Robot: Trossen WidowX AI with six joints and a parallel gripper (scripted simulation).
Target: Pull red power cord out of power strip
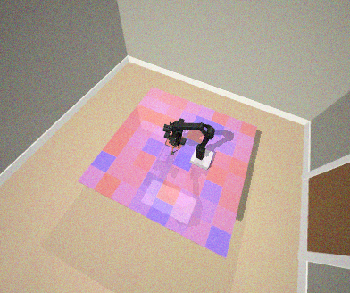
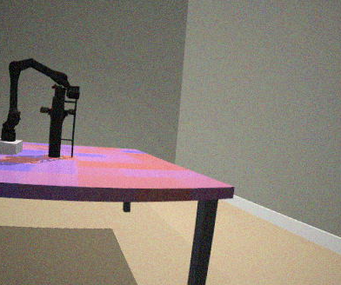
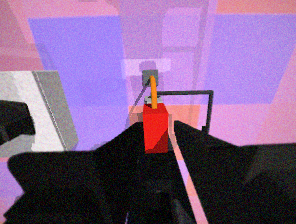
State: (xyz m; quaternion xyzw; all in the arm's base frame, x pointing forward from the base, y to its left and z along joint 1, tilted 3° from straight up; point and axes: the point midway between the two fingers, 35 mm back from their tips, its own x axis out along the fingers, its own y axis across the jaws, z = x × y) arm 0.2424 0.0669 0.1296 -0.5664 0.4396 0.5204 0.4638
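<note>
A red plug [image 3: 156, 131] is low in the middle of the wrist view, between the fingertips of my gripper [image 3: 157, 125] [image 1: 175, 139]. The gripper is part open around it; a strip of background shows between the plug and the right finger. An orange cord [image 3: 154, 92] runs from the plug toward a small grey block [image 3: 150, 76]. In the exterior view my gripper spans a tall black upright [image 2: 56, 135], apparently the power strip or its stand. The plug is hidden there. Whether it sits in a socket cannot be told.
A thin black frame [image 3: 208, 111] [image 2: 73, 126] stands beside the upright. The white base block [image 1: 202, 159] [image 2: 7, 146] of the arm is nearby and shows at the left of the wrist view. The table [image 2: 177, 179] has a patchwork top in pink, red and violet.
</note>
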